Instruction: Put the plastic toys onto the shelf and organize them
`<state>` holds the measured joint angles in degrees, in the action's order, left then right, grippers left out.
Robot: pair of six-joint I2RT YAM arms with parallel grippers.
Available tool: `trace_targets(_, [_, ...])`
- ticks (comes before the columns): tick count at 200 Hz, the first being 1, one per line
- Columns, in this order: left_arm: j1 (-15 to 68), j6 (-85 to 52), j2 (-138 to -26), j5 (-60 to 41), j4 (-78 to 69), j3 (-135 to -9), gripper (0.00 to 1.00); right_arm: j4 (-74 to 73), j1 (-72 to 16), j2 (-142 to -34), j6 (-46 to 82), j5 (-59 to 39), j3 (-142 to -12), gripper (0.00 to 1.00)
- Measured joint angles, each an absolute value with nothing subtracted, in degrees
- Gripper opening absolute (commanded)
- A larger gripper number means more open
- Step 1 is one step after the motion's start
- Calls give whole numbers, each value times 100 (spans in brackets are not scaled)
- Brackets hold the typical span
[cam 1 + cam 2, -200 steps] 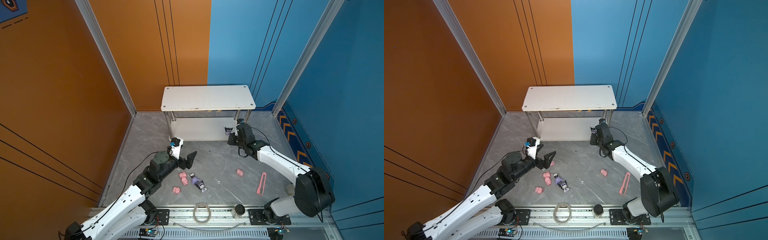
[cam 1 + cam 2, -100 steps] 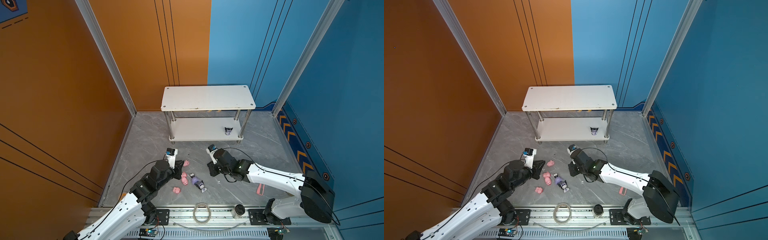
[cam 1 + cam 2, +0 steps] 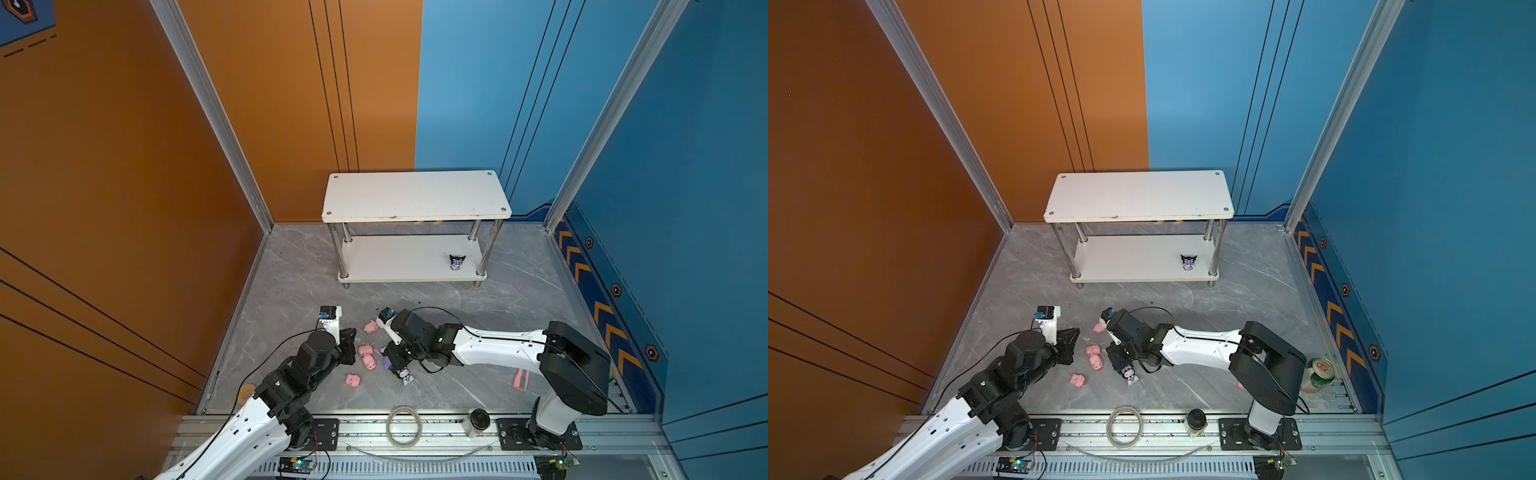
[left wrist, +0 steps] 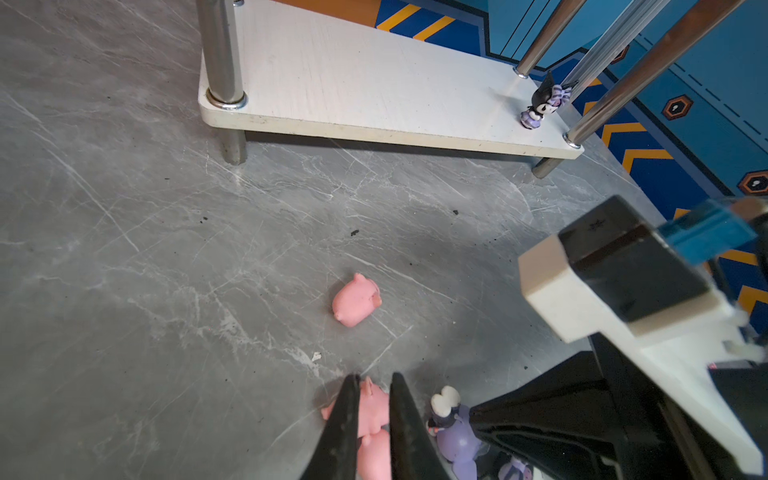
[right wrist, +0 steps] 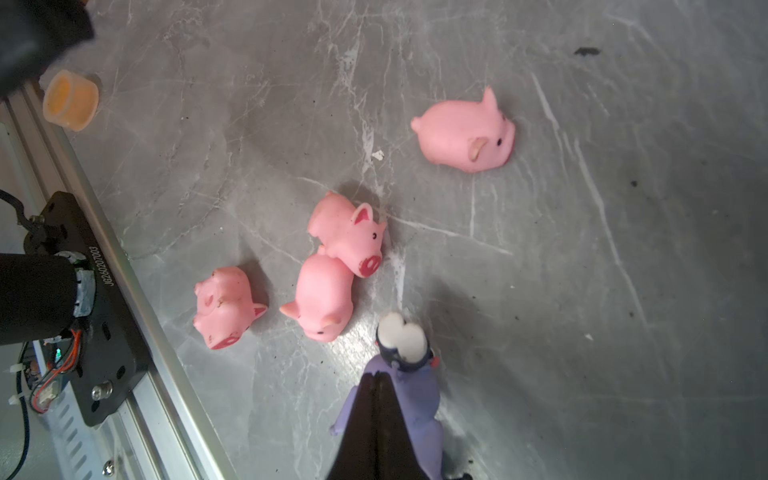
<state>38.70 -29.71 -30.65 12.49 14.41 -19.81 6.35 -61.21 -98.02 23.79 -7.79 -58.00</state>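
With one black-eared figure (image 3: 456, 262) now standing on the shelf (image 3: 390, 259), at the right end of its lower tier, the right end effector (image 5: 376, 376) has swung back near, pinched together over the lying purple figure (image 5: 417, 399), while the left end effector (image 4: 374, 376) has narrowed to a slit above two touching pigs (image 5: 345, 232) on the bench (image 3: 291, 274), so seemingly neither holds a toy yet.

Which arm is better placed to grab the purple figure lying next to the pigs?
Right. The right gripper sits directly over the purple figure, though its jaws are shut and would need to open first. The left gripper is lined up on the two touching pigs instead.
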Motion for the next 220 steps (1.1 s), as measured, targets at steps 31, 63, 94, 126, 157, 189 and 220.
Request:
trace_targets(31, [3868,-2963,-3212,1249,1439,-1981,17,532,-6045,-10145,2383,-784,-5994,0])
trace_targets(63, [3824,-2936,-3232,1249,1439,-1981,18,438,-5948,-10464,2388,-784,-6084,0])
trace_targets(94, [3736,-2853,-3245,1247,1402,-1981,18,368,-5841,-10713,2405,-784,-6276,0])
trace_targets(126, [3695,-2827,-3293,1243,1323,-1981,21,331,-5714,-10971,2408,-784,-6477,0])
trace_targets(157, [3636,-2749,-3301,1243,1310,-1984,22,414,-5575,-10916,2403,-705,-6646,1])
trace_targets(189, [3562,-2672,-3315,1240,1293,-1984,23,915,-5540,-10256,2399,-336,-6661,24])
trace_targets(220, [3496,-2617,-3400,1188,1061,-1984,25,1273,-5653,-9601,2338,-80,-6657,74])
